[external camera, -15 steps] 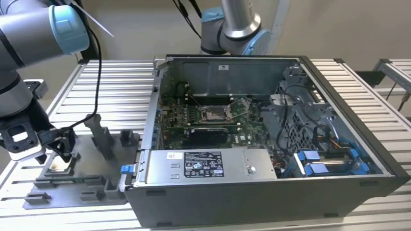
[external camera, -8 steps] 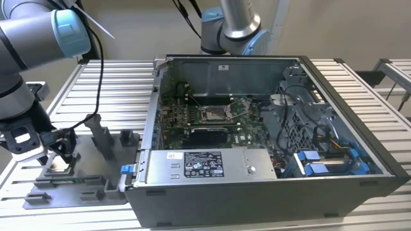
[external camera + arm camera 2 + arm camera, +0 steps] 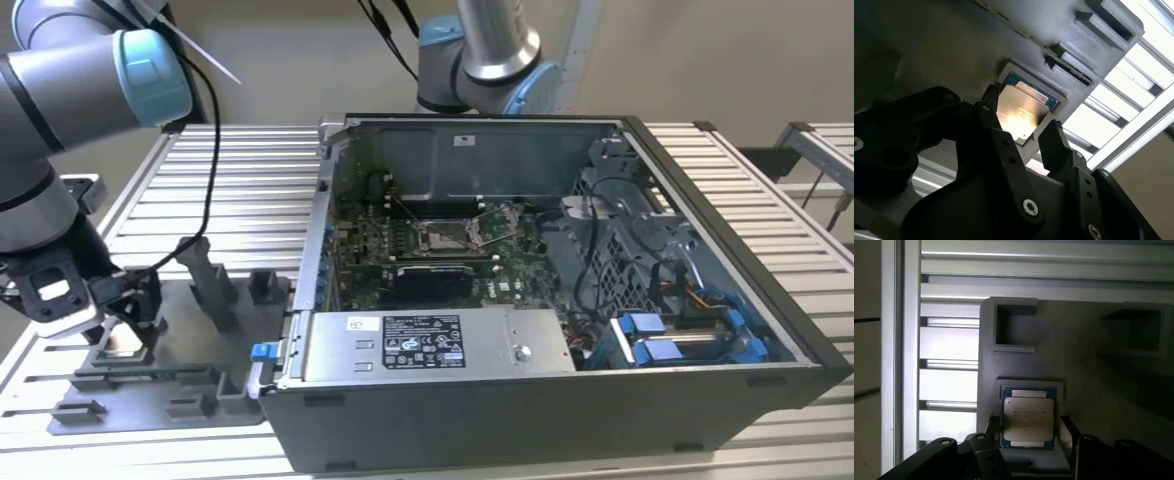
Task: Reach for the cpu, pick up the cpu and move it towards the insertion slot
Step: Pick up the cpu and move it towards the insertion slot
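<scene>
The end effector (image 3: 118, 318) hangs low over a grey holder plate (image 3: 147, 405) by the desk's (image 3: 240, 170) edge at the exterior view's left. Its fingers (image 3: 1066, 432) are closing on either side of the cpu (image 3: 1028, 410), which lies flat in the plate's recess. The insertion slot (image 3: 447, 235) sits well apart, inside the open computer case (image 3: 721, 330).

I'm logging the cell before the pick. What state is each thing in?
cpu: lying flat in the grey fixture's recess, not lifted.
end effector: closing, fingers on either side of the cpu.
insertion slot: dark centre showing, looks empty.
computer case: side open, motherboard exposed.
</scene>
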Motion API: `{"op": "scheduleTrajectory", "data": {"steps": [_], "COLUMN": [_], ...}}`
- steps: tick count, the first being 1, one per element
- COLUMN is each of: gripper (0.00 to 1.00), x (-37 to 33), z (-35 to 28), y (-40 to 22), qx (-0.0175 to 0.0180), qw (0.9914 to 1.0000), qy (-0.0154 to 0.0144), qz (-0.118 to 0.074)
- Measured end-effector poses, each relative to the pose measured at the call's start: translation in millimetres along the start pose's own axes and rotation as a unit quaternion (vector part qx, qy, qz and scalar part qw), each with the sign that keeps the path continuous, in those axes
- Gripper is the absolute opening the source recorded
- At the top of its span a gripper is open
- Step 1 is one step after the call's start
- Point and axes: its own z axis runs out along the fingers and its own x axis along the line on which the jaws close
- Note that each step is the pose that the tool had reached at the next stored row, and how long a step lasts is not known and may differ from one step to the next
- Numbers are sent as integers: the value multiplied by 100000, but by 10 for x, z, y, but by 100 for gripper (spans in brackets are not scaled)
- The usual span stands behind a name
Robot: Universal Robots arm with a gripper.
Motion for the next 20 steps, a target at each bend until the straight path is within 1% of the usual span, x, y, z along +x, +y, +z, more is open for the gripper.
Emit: {"op": "scheduleTrajectory", "data": {"steps": [3,7,8,12,20], "gripper": [0,0,100,100,100], "x": [-1,0,0,0,1], "z": [16,18,18,20,67], "y": [12,13,13,13,18], "qx": [7,6,4,7,8], "qw": [100000,100000,100000,100000,100000], "qy": [6,1,-4,-4,-1], "qz": [-2,2,2,1,-1]}}
